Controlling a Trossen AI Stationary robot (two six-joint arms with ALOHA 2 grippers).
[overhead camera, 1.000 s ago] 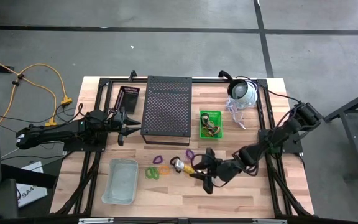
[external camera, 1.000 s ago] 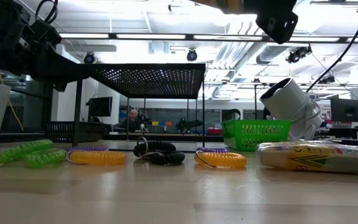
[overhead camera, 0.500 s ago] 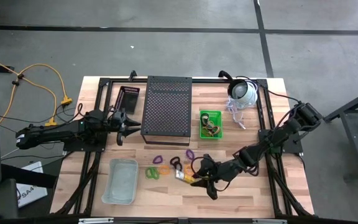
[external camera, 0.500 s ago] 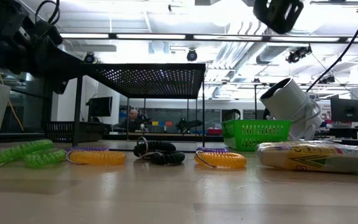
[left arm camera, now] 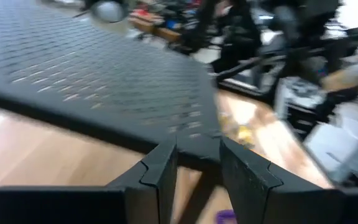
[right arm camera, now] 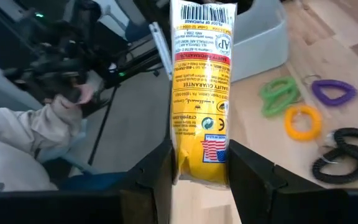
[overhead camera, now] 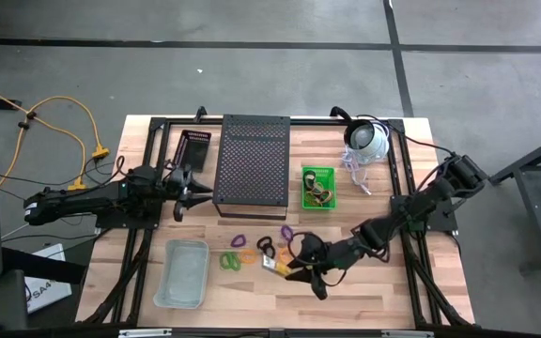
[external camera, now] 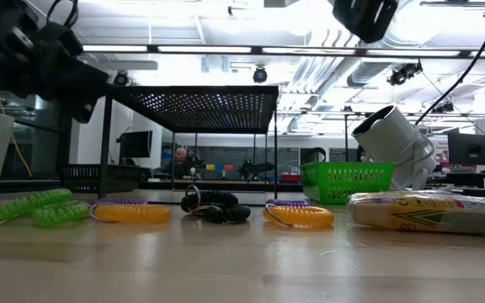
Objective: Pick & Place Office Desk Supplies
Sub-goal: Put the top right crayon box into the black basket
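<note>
My right gripper hovers over the table's near middle, shut on a yellow-and-white packet. Past it, coiled loops lie on the wood: green, orange, purple and black. In the low view a second packet lies flat on the table. My left gripper stands open and level at the left edge of the black perforated shelf, with nothing between its fingers. My right gripper pinches the packet's near end between its two fingers, one on each narrow side. The fingers come from the table's right, slanting a little downward, and lie along the packet. The packet sticks out ahead of them toward the table's left, lifted clear of the wood.
A clear plastic tray sits at the near left. A green basket with small items stands right of the shelf. A white dome device with a cable is at the far right, and a small black tray at the far left.
My right gripper has turned at the wrist and swung the packet a little toward the table's near edge, still held clear of the wood. My left gripper has rolled slightly in place beside the shelf.
</note>
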